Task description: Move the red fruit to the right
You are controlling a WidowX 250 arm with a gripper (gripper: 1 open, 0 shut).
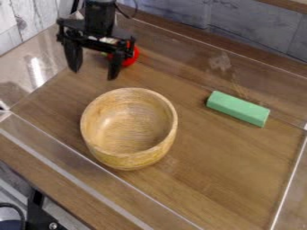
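Near the counter's far-left corner the gripper [93,56] hangs with fingers spread, released, the red fruit [125,55] just beside them; it seems ungrasped, so next comes moving away from it.

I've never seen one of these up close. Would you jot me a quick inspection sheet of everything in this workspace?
Surface: wooden table with clear walls.
Job's things: red fruit at back left, partly hidden behind the claw.
Clutter: wooden bowl in the middle; green block to its right.
Grippers: black claw beside the fruit, fingers spread; the fruit looks outside them.
Cables: a black one beside the arm, another at the bottom-left corner.
Surroundings: grey wall behind.
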